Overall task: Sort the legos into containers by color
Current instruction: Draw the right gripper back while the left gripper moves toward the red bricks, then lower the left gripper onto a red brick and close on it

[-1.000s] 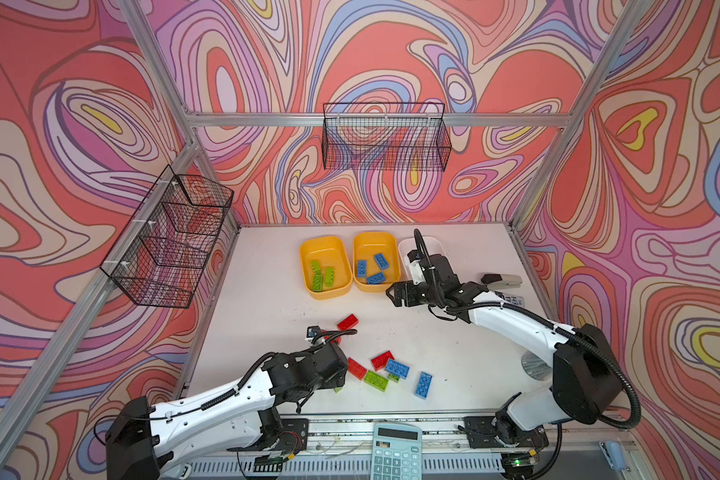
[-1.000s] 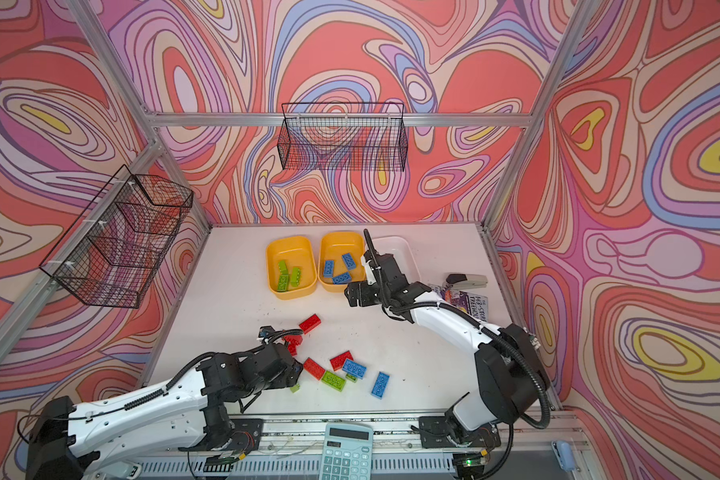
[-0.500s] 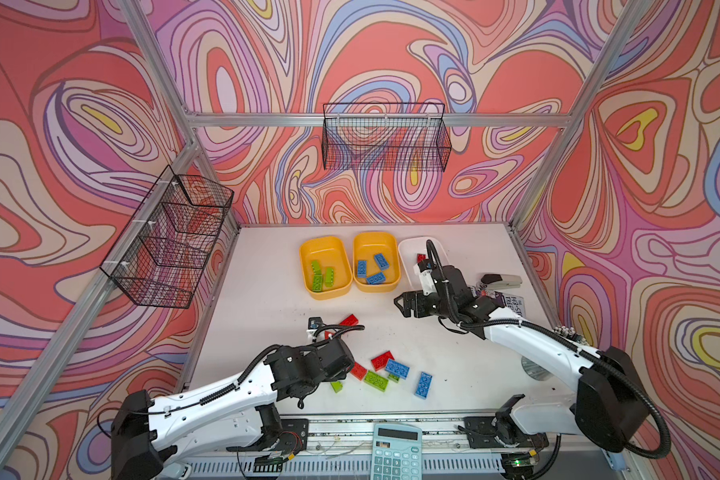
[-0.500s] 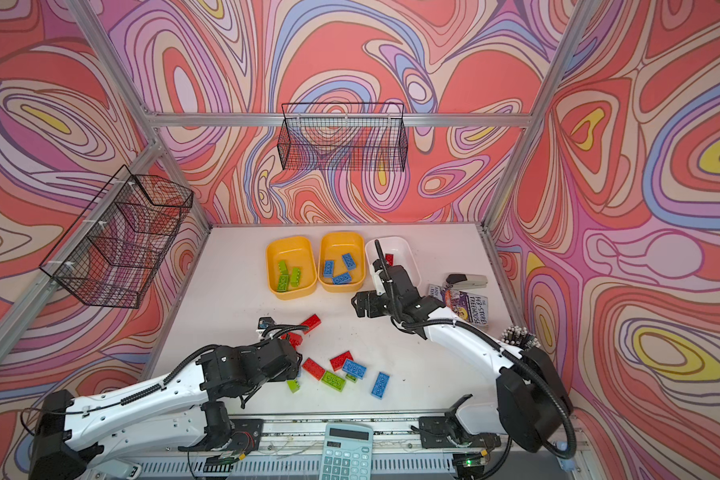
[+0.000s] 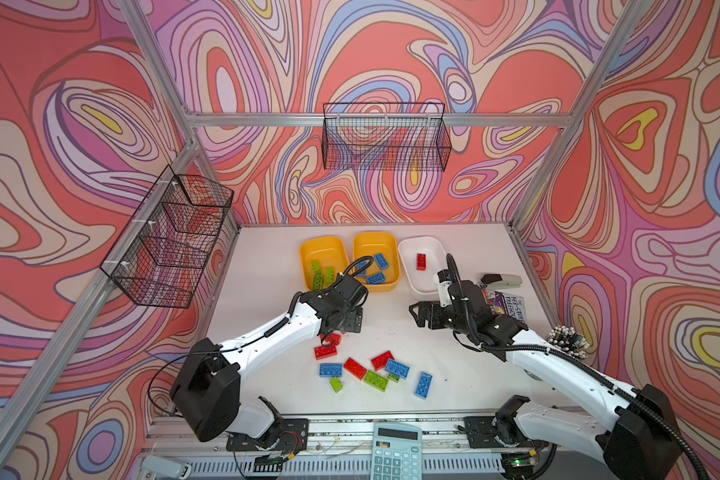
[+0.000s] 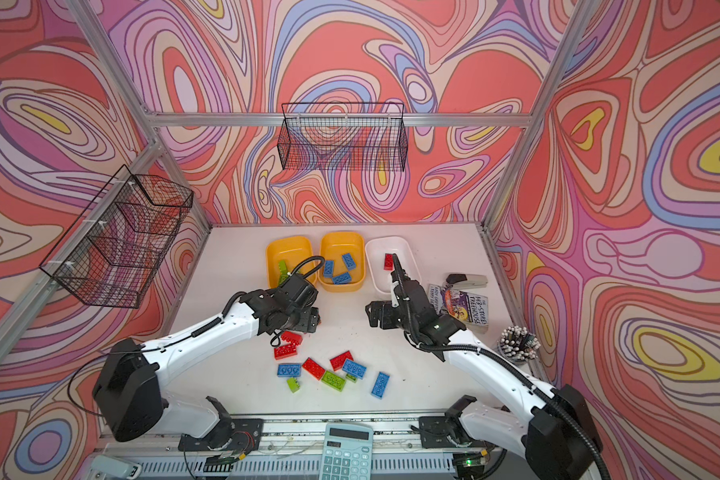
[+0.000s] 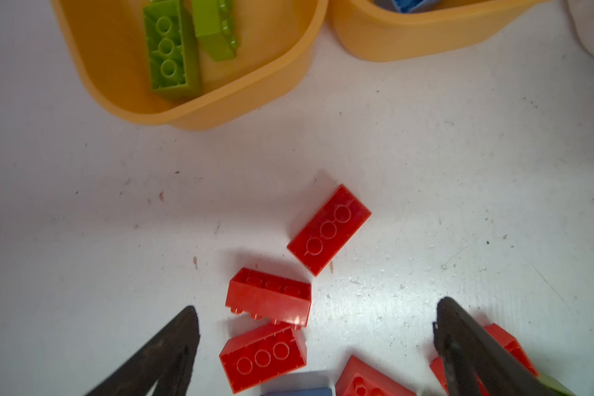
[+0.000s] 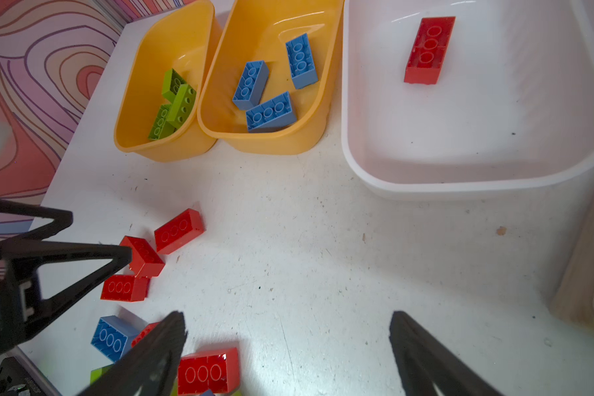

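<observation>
Three containers stand in a row at the back. The left yellow tub [image 5: 308, 249] holds green legos [image 8: 174, 103], the middle yellow tub [image 5: 375, 237] blue ones [image 8: 270, 113], and the white tub [image 5: 427, 282] one red lego [image 5: 421, 262]. Loose red [image 5: 325, 352], blue [image 5: 423, 385] and green [image 5: 376, 381] legos lie front centre. My left gripper [image 5: 350, 323] [image 7: 317, 305] hangs open above a cluster of red legos [image 7: 268, 298], holding nothing. In front of the white tub, my right gripper [image 5: 418, 313] [image 8: 287, 314] is open over bare table.
Black wire baskets hang on the back wall [image 5: 385, 137] and the left wall [image 5: 171, 237]. A stapler [image 5: 500, 280], a book [image 5: 510, 305] and a cup of pencils [image 5: 566, 338] sit at the right edge. A calculator [image 5: 395, 453] lies on the front rail.
My left gripper has risen and moved back and right, from the front pile to above the red legos. My right gripper has drawn back from the white tub toward the front.
</observation>
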Robot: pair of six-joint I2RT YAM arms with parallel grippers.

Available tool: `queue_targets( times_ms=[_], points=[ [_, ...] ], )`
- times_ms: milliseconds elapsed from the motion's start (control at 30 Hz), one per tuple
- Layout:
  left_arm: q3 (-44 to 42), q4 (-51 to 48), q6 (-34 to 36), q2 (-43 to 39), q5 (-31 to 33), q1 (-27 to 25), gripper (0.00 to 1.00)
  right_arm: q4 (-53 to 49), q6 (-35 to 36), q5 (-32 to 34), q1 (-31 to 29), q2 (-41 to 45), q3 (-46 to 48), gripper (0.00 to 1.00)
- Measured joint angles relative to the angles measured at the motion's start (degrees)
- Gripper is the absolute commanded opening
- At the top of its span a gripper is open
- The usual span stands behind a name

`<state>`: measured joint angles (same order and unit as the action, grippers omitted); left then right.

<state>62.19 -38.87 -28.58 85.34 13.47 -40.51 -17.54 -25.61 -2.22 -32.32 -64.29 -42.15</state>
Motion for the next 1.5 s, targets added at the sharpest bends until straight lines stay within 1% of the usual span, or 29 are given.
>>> queue_targets(
  times_ms=[133,333,533,700,800,967,1100,1267,1500],
  points=[
    [1.90,2.95,5.79,4.35,-4.76,1.81,0.87,-0.09,-0.52,-1.79,0.00,-2.78,-0.07,0.98],
    [2.80,4.35,11.04,6.73,-10.49,5.55,0.83,-2.05,-0.59,-3.34,0.00,-5.46,-1.86,0.98],
    [6.05,4.33,14.71,7.65,-12.11,6.01,0.82,-2.36,-0.24,-5.11,0.00,-8.48,-8.26,0.98],
    [5.29,4.31,17.70,6.71,-13.46,6.75,0.82,-2.64,-0.17,-6.03,0.00,-8.96,-8.59,0.98],
    [4.74,4.42,19.65,6.23,-14.19,7.26,0.82,-2.95,-0.42,-6.12,0.00,-7.85,-7.91,0.98],
    [4.20,4.46,22.34,6.36,-15.32,7.98,0.82,-4.85,-0.96,-4.87,0.00,-1.70,-5.16,0.98],
    [5.64,4.15,24.48,8.85,-15.43,8.59,0.79,-5.33,-1.73,-4.04,0.00,1.75,-3.50,0.98],
    [7.67,3.50,26.23,13.55,-15.41,8.66,0.78,-5.66,-2.62,-3.98,0.00,3.39,-1.44,0.98],
    [7.06,2.89,26.36,14.95,-15.37,8.66,0.71,-5.31,-3.21,-4.48,0.00,3.13,0.22,0.98]
  ],
)
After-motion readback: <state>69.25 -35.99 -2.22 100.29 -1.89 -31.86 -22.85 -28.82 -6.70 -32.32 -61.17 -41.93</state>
